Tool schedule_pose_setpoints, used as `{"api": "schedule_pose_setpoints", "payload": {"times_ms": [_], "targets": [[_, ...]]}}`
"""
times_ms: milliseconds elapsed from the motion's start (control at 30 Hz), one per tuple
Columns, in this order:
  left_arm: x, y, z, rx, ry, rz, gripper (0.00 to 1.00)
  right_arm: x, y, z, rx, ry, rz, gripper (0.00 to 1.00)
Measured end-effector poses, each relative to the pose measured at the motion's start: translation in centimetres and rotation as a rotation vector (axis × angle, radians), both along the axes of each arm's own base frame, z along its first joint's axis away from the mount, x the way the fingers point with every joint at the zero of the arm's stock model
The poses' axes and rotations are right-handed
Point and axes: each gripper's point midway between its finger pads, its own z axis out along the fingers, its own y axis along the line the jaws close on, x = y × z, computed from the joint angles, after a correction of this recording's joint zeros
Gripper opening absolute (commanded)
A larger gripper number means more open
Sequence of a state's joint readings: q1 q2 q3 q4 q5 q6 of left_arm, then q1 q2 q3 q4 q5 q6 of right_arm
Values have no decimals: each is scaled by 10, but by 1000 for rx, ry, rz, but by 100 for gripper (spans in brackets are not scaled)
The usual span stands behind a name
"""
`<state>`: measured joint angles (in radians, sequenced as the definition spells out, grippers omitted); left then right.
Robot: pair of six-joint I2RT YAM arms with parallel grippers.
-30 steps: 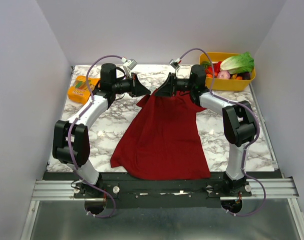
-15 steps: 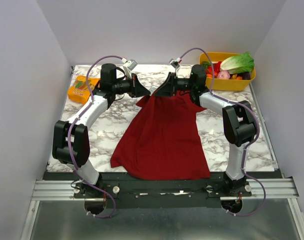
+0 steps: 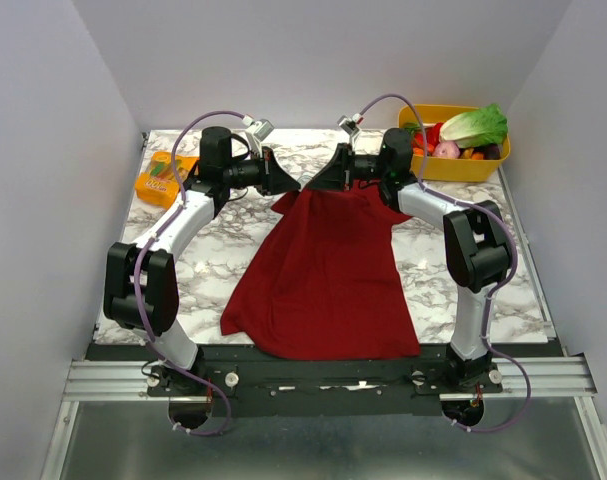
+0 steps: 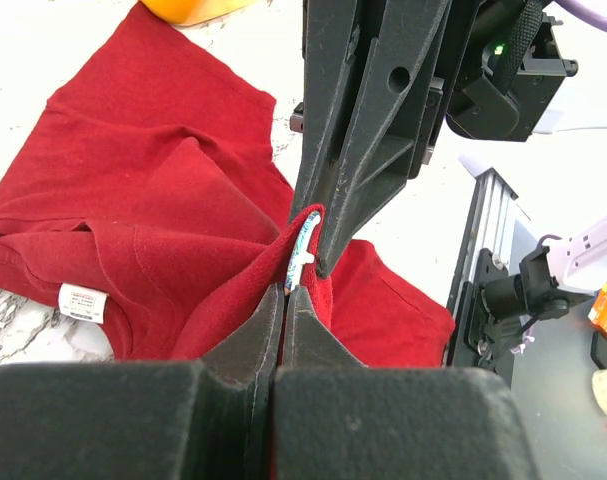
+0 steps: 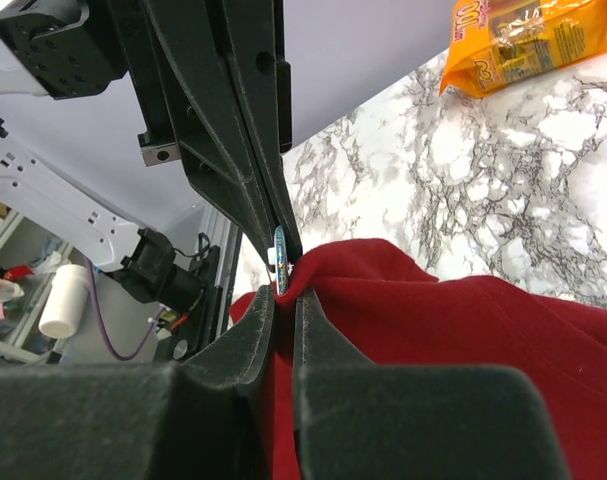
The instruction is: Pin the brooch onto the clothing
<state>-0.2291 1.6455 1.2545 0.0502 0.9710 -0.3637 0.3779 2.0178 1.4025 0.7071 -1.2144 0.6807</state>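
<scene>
The left gripper [image 4: 281, 305] has its fingers [image 4: 235, 348] pressed almost together, with only a thin ridge of red cloth between them: it pinches a raised fold of the shirt [image 3: 328, 270]. The right gripper [image 5: 280, 305] meets it tip to tip from the opposite side. Its jaws are a narrow slit apart, and the same red fold fills the slit.

The brooch [image 4: 301, 255] stands edge-on at the crest of that fold, a pale sliver right where the two pairs of fingertips meet. Which gripper actually grips it cannot be told.

The pinched fold is at the collar end of the shirt, lifted off the table [image 3: 213, 250] at its far middle. A small white label [image 4: 82, 300] shows at the collar below. The rest of the shirt lies spread towards the near edge between the two arms.

An orange snack packet [image 3: 161, 178] lies at the far left of the table. A yellow bin [image 3: 461, 167] of vegetables sits at the far right.
</scene>
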Motion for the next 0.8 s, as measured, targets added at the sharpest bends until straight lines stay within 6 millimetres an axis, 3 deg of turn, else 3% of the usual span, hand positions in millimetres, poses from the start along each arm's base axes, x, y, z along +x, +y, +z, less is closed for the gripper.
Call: {"api": "schedule_pose_setpoints", "payload": {"times_ms": [800], "targets": [[2,2,0,121,6,39,0,8,7,-5,-100,-34,-6,1]]}}
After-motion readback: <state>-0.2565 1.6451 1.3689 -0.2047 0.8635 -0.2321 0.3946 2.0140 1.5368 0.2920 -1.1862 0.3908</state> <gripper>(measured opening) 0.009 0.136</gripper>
